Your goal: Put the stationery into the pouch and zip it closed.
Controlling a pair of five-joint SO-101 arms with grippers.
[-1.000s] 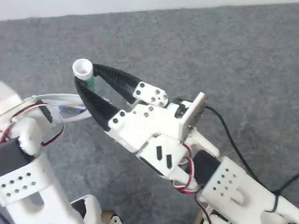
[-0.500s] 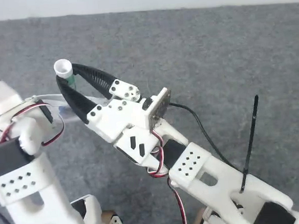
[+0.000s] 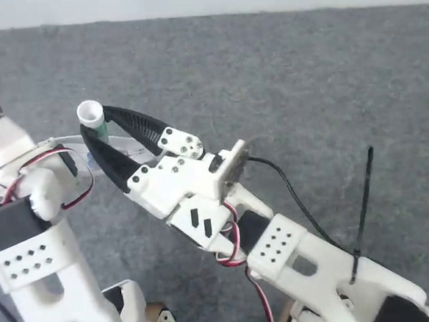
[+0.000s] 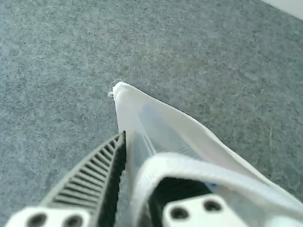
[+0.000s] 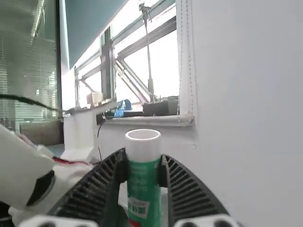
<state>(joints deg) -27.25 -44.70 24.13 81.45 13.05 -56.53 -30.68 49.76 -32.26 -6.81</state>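
Leftward goes your right tool [image 3: 99, 129] since a second ago, and it now sits just beside the left arm. It's clenched on the glue stick [image 3: 90, 112], white cap poking out past the fingertips. Your left tool [image 4: 142, 161] is clamped on the rim of the white mesh pouch [image 4: 161, 127], which stretches away over the grey desk [image 3: 327, 79].

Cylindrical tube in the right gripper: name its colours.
White-topped plastic tube, green label below; right wrist view best.
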